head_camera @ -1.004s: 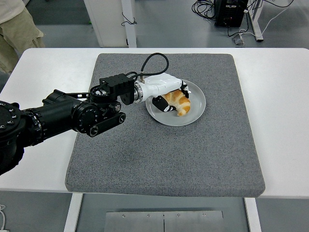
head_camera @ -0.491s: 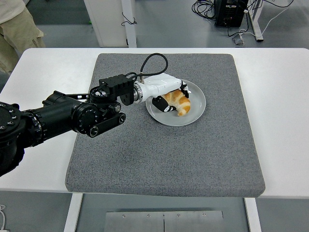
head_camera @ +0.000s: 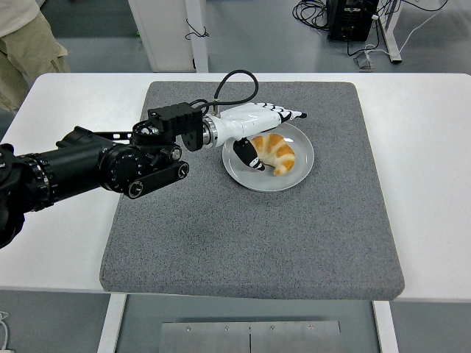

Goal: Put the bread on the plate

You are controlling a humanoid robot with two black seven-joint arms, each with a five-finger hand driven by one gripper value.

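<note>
On the plate lies the bread, a croissant resting free near its middle, with the plate itself on the grey mat. Just beside the bread, the left hand has its fingers stretched out straight over the plate's far rim, thumb hanging down, holding nothing. Placing looks done to me; the next move would be drawing the hand clear without nudging the bread.

A grey mat covers the white table.

a robotics lab: a plain white table with a grey felt mat, loose black cables on grey floor behind.
</note>
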